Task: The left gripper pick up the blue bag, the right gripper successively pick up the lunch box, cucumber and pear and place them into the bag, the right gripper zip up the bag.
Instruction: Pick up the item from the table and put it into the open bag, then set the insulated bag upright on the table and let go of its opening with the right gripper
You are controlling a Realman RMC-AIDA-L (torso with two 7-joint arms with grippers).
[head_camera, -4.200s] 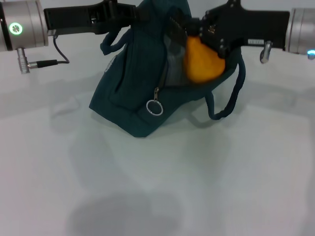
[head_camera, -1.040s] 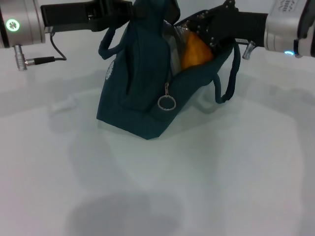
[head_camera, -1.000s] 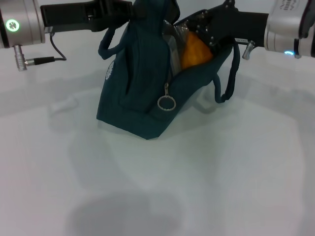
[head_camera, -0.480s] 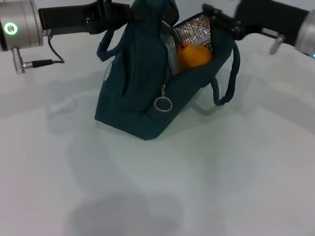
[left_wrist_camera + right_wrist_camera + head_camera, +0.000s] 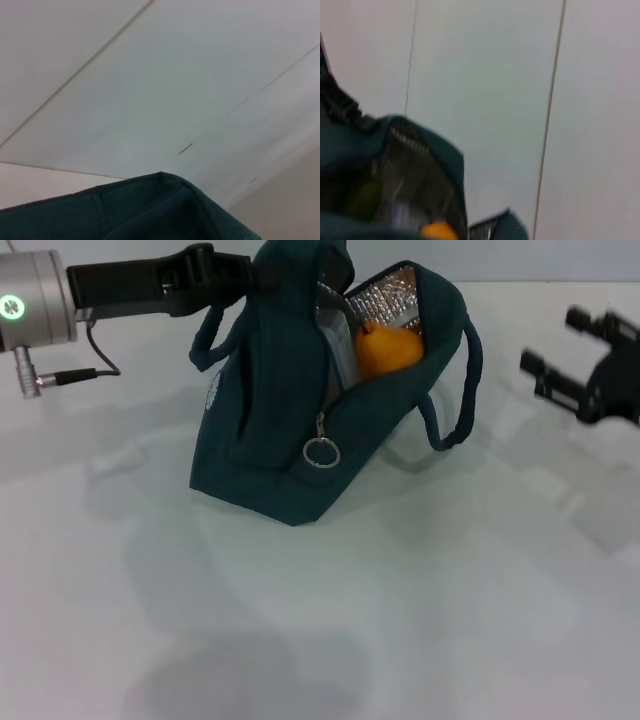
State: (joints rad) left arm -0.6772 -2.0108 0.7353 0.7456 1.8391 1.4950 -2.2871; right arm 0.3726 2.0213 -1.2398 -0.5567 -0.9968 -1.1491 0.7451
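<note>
The blue bag [image 5: 290,420] stands on the white table [image 5: 400,620], its base resting there and its top drawn up. Its zipper pull ring [image 5: 320,453] hangs on the near face, with the zip undone above it, so the mouth gapes toward the right and shows silver lining. The orange-yellow pear [image 5: 385,348] sits inside that opening, beside a grey box edge that is hard to make out. A loose carry strap [image 5: 455,410] droops on the right side. The right gripper [image 5: 572,358] hovers well to the bag's right, jaws released and parted, grasping nothing. The left gripper [image 5: 240,275] sits against the bag's upper left corner, jaws clenched on the fabric
</note>
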